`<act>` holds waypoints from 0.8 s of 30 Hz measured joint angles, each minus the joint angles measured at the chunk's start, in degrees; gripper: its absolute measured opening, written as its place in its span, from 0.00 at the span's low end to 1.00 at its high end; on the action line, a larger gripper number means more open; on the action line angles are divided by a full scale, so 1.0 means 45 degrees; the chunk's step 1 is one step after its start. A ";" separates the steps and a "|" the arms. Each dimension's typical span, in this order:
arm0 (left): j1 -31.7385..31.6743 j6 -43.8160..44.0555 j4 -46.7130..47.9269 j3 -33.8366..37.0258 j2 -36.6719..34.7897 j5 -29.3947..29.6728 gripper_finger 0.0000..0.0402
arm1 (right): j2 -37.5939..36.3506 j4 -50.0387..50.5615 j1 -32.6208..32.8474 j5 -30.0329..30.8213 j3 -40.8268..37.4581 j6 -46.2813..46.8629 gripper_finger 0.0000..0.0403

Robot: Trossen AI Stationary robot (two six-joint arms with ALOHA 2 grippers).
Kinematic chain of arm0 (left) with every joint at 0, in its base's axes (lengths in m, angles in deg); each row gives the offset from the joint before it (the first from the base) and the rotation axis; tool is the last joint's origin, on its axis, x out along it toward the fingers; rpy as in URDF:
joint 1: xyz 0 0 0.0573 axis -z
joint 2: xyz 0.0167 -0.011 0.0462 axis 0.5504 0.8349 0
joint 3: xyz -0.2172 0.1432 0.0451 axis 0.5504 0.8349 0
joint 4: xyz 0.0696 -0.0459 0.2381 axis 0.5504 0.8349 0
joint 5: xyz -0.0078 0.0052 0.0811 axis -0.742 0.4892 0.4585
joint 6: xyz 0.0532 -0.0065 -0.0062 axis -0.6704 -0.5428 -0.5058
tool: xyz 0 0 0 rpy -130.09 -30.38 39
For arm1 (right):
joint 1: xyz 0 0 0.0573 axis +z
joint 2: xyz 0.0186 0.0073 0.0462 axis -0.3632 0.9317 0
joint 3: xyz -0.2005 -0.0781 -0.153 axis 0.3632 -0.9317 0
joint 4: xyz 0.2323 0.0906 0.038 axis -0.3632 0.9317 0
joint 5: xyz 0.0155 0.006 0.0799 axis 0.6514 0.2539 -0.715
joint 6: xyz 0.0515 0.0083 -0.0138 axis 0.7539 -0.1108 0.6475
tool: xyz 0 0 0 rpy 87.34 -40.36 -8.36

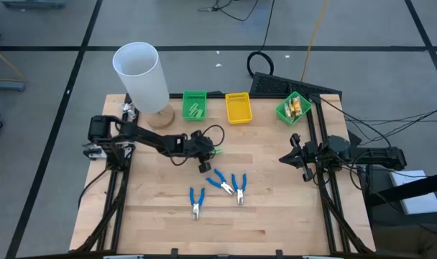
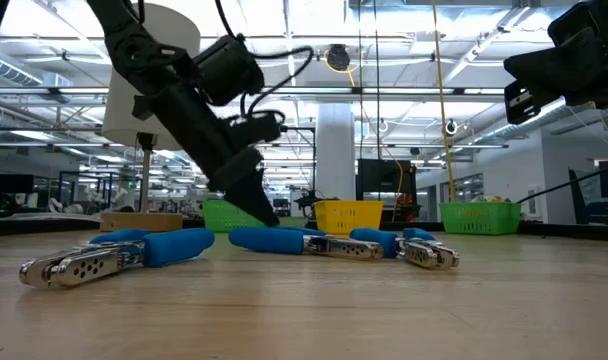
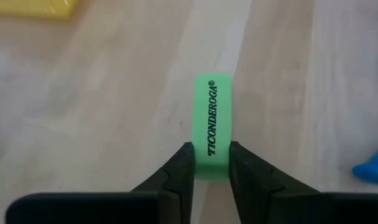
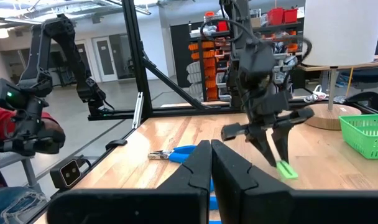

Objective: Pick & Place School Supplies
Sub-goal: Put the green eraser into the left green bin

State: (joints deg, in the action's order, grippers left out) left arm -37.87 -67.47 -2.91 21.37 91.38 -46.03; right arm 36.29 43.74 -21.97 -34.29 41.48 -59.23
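— Holding anything on the left?

— Yes. Left gripper (image 3: 206,163) clamped on a light-green Ticonderoga eraser (image 3: 212,124), pinched across its narrow sides near one end, most of the block jutting forward past the fingertips (image 3: 181,167). Low over the wooden table (image 1: 276,216), near its middle.

— On the table or lifted?

— Hard to say from the wrist view; in the right wrist view, eraser end looks at or just off the wood, fingers angled steeply down.

— And the right?

— Right gripper (image 4: 211,163) parked at the table's right edge, fingers pressed together, nothing between them.

— Already sorted?

— Green bin (image 1: 195,105) just beyond the left gripper, with a few pale green pieces inside. Tilted green bin (image 1: 293,108) far off toward the right arm's side, holding yellow-orange items. Yellow bin (image 1: 238,108) between them, seemingly empty, though not certain.

— Left to do?

— Three blue-handled pliers (image 1: 223,183) loose on the wood, just behind the left gripper on the near side, two touching or nearly so, one (image 1: 196,202) a bit apart. Probably well past halfway: small pieces mostly binned, this eraser in transit, likely bound for the green bin with its matching pieces, then the three tools.

— Anything else nearby?

— Tall white cylinder (image 1: 141,75) on a round wooden base, beside the green bin.
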 joint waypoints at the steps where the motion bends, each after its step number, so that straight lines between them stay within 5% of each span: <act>1: 0.0000 -0.0013 -0.0012 0.0000 -0.0154 0.0035 0.21 | 0.0001 0.0000 0.0001 0.0000 0.0000 0.0005 0.01; 24: -0.1014 0.0297 0.0785 -0.0015 -0.2946 0.2714 0.23 | 0.0001 0.0000 0.0001 0.0005 0.0002 0.0002 0.01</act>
State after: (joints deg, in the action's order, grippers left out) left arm -42.43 -66.14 0.63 21.30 78.13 -33.82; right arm 36.30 43.74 -21.96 -34.27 41.49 -59.22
